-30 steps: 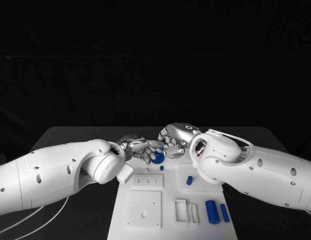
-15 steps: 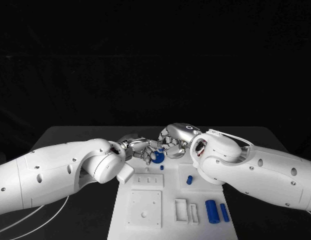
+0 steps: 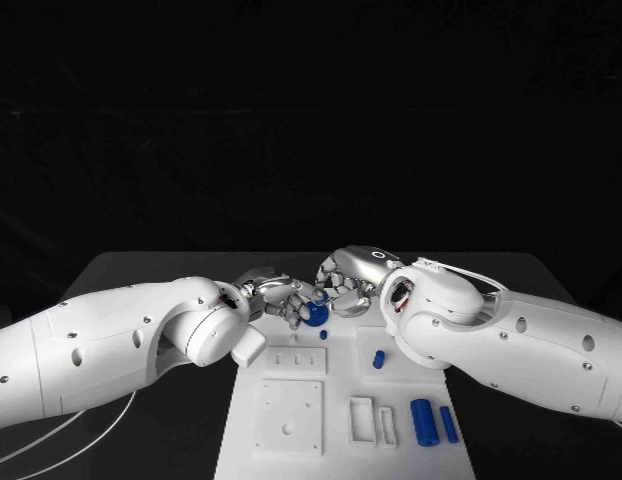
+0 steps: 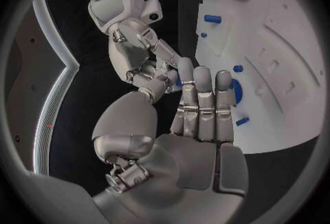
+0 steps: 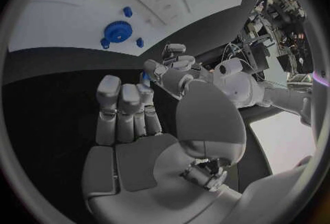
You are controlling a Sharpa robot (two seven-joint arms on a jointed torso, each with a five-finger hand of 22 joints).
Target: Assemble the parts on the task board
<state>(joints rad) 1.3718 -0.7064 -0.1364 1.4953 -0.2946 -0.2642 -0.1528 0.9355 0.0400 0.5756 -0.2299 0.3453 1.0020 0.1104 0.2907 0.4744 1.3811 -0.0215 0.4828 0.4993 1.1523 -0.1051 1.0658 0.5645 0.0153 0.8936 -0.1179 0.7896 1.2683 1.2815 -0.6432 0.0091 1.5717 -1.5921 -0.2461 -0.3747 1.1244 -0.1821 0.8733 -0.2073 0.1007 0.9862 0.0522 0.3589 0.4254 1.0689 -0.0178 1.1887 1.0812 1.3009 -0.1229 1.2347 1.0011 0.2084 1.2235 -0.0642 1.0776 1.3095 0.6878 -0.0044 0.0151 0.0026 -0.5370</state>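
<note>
Two hands, head view: my left hand (image 3: 271, 293) and right hand (image 3: 349, 278) meet fingertip to fingertip over the far end of the task board (image 3: 343, 440), unchanged from a second ago. A blue gear (image 3: 316, 316) lies just beneath them; more blue parts (image 3: 424, 422) rest nearer me.

Left wrist view: my left hand (image 4: 186, 125) has its fingers straight and side by side, thumb against my right hand (image 4: 141, 56). The gear (image 4: 236, 91) lies on the board beyond.

Right wrist view: my right hand (image 5: 148, 125) touches the left hand's fingertips (image 5: 173, 67), with a small blue piece (image 5: 145, 77) between them; which hand grips it I cannot tell. The gear (image 5: 117, 31) sits on the board.
</note>
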